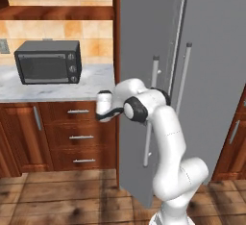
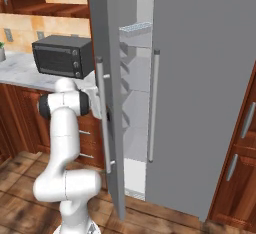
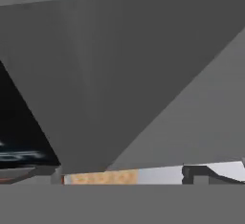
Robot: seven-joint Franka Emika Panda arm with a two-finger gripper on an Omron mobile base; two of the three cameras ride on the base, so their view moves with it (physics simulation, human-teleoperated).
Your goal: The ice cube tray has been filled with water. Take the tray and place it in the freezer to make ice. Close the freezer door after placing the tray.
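Observation:
The freezer point(image 2: 200, 78) stands with its left-hand freezer door point(image 1: 139, 51) point(image 2: 105, 28) swung partway out, so its pale inner shelves show through the gap. The ice cube tray point(image 2: 135, 27), white with pale blue water in its cells, lies on an upper shelf inside. My gripper point(image 1: 109, 113) point(image 2: 102, 110) is at mid height against the door's outer face, left of the long silver handle point(image 1: 151, 118) point(image 2: 103, 118). It holds nothing and its jaws stand wide apart. In the hand view the grey door face point(image 3: 119, 74) is very close.
A black microwave point(image 1: 48, 61) point(image 2: 62, 54) sits on the marble counter point(image 1: 57, 87) just left of the door, above wooden drawers point(image 1: 79, 137). A wooden cabinet point(image 2: 237, 153) flanks the freezer on the right. The open door's edge juts out over the wooden floor point(image 1: 62, 195).

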